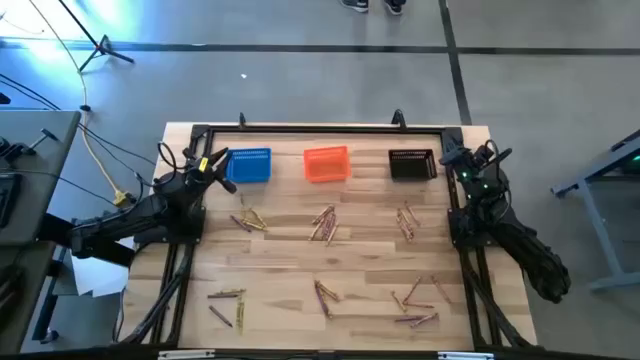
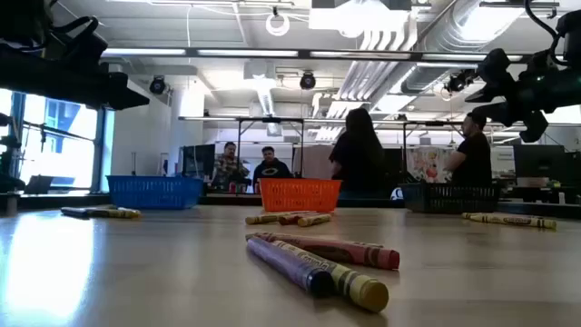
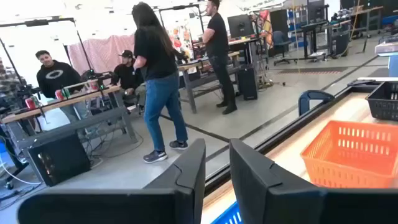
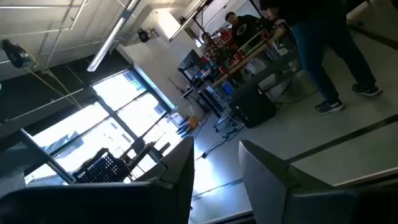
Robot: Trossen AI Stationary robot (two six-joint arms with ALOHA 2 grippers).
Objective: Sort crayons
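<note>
Crayons lie flat in several loose clusters on the wooden table [image 1: 280,270]: near the far left [image 1: 250,221], the middle [image 1: 324,225], the far right [image 1: 406,222], and along the near side [image 1: 228,303] [image 1: 326,295] [image 1: 420,300]. In the low view, three crayons [image 2: 318,263] lie closest. My left gripper [image 1: 218,162] [image 3: 217,149] hangs open above the table, beside the blue basket [image 1: 248,165]. My right gripper [image 1: 452,158] [image 4: 216,146] hangs open by the black basket [image 1: 411,164]. Neither holds anything.
An orange basket [image 1: 326,163] stands between the blue and black ones along the far edge. A dark frame [image 1: 300,130] runs around the table's far and side edges. People stand and sit [image 2: 359,159] at benches beyond the table.
</note>
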